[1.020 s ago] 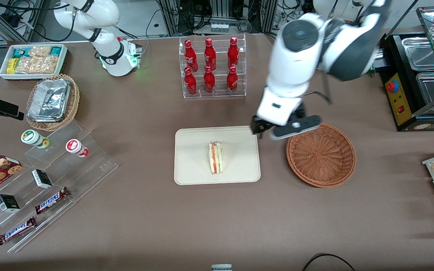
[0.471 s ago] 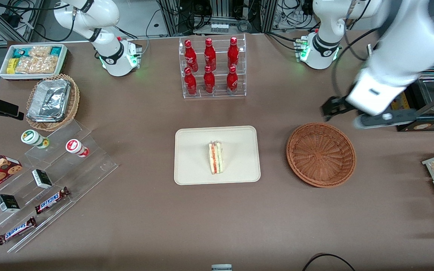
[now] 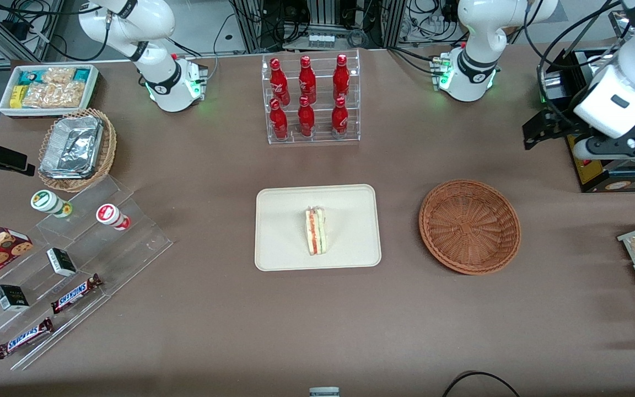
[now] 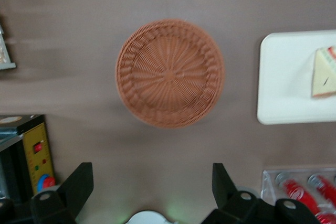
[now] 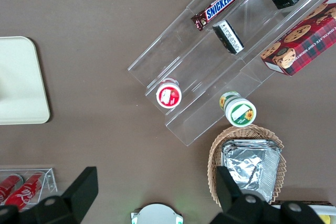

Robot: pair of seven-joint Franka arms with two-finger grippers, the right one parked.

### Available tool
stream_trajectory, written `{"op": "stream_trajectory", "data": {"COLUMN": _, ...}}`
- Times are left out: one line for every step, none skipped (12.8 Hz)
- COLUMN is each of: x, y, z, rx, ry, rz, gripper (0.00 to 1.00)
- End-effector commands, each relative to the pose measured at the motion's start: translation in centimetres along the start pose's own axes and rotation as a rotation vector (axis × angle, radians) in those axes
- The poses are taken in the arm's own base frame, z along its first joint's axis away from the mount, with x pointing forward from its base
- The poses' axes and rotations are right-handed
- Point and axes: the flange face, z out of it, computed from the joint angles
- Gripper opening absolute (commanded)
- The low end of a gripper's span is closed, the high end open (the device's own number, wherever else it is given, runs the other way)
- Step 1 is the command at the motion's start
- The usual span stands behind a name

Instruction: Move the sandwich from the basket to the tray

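On the brown worktop, well away from the end effector toward the parked arm's end, a white bin of snack packets sits next to a tan wicker basket of foil containers. Nearer the front camera than those stands a clear stepped rack carrying chocolate bars, small boxes and two round cups.

At mid-worktop an acrylic stand holds six red bottles. Nearer the camera than that stand lies the cream tray, and the sandwich rests on it, roughly central, its striped filling edge showing. In the left wrist view the tray and a corner of the sandwich are visible, well apart from the end effector.

The reddish-brown basket sits between the tray and the end effector, nearer the camera than the end effector, with nothing in it; the wrist view looks straight down into its woven bowl.

The end effector hangs above the worktop's edge at the working arm's end, beside a black appliance with a red knob, clear of basket and tray. In the wrist view its two dark fingers stand wide apart with nothing between them, and the fingertips themselves are in view there.
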Motion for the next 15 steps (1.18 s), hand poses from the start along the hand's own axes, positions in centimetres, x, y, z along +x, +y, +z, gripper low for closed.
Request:
{"op": "stream_trajectory", "data": {"x": -1.7, "y": -2.9, "z": -0.4, "rx": -0.024, "ry": 0.017, "rz": 0.003, "gripper": 1.0}}
{"op": "stream_trajectory", "data": {"x": -1.4, "y": -2.6, "z": -0.5, "rx": -0.016, "ry": 0.031, "rz": 0.013, "gripper": 1.0}}
{"op": "stream_trajectory", "data": {"x": -0.6, "y": -2.9, "z": -0.5, "rx": -0.015, "ry": 0.032, "rz": 0.005, "gripper": 1.0}}
{"op": "stream_trajectory", "data": {"x": 0.4, "y": -3.0, "z": -0.5, "rx": -0.002, "ry": 0.029, "rz": -0.004, "gripper": 1.0}}
{"op": "stream_trajectory", "data": {"x": 1.4, "y": -3.0, "z": -1.1, "rx": 0.012, "ry": 0.045, "rz": -0.005, "gripper": 1.0}}
{"op": "stream_trajectory", "data": {"x": 2.0, "y": -3.0, "z": -1.8, "rx": 0.011, "ry": 0.058, "rz": -0.003, "gripper": 1.0}}
{"op": "stream_trajectory", "data": {"x": 2.2, "y": -2.9, "z": -2.0, "rx": 0.007, "ry": 0.061, "rz": 0.005, "gripper": 1.0}}
{"op": "stream_trajectory", "data": {"x": 2.3, "y": -2.8, "z": -1.8, "rx": 0.005, "ry": 0.064, "rz": 0.009, "gripper": 1.0}}
{"op": "stream_trajectory", "data": {"x": 2.4, "y": -3.1, "z": -1.9, "rx": 0.005, "ry": 0.074, "rz": 0.006, "gripper": 1.0}}
{"op": "stream_trajectory", "data": {"x": 2.6, "y": -3.1, "z": -2.0, "rx": 0.009, "ry": 0.09, "rz": 0.007, "gripper": 1.0}}
{"op": "stream_trajectory", "data": {"x": 2.7, "y": -3.1, "z": -2.2, "rx": 0.01, "ry": 0.101, "rz": 0.005, "gripper": 1.0}}
{"op": "stream_trajectory", "data": {"x": 2.7, "y": -3.1, "z": -2.0, "rx": 0.01, "ry": 0.092, "rz": 0.004, "gripper": 1.0}}
{"op": "stream_trajectory", "data": {"x": 2.6, "y": -3.2, "z": -1.7, "rx": 0.012, "ry": 0.08, "rz": 0.004, "gripper": 1.0}}
{"op": "stream_trajectory", "data": {"x": 2.7, "y": -3.2, "z": -1.7, "rx": 0.012, "ry": 0.082, "rz": 0.004, "gripper": 1.0}}
{"op": "stream_trajectory", "data": {"x": 2.7, "y": -3.5, "z": -1.7, "rx": 0.01, "ry": 0.08, "rz": -0.002, "gripper": 1.0}}
